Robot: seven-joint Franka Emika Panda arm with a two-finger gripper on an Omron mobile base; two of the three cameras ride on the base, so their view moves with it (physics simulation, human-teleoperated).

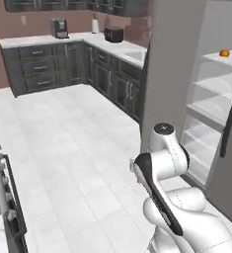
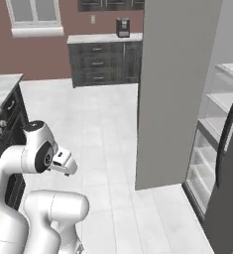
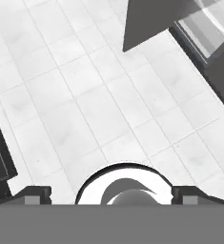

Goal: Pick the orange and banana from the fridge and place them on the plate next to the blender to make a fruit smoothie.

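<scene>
Pincer (image 3: 111,198) apparently wide above floor tiles (image 3: 85,109)

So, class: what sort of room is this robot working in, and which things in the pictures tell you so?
A home kitchen, rendered. An open fridge with glass shelves holds an orange; dark cabinets under a pale L-shaped counter carry a coffee machine and a toaster.

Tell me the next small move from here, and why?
Probably raise the folded arm and swing the gripper toward the open fridge. The orange sits on an upper shelf, while the hand view looks down at floor tiles with the fingers spread and holding nothing.
</scene>
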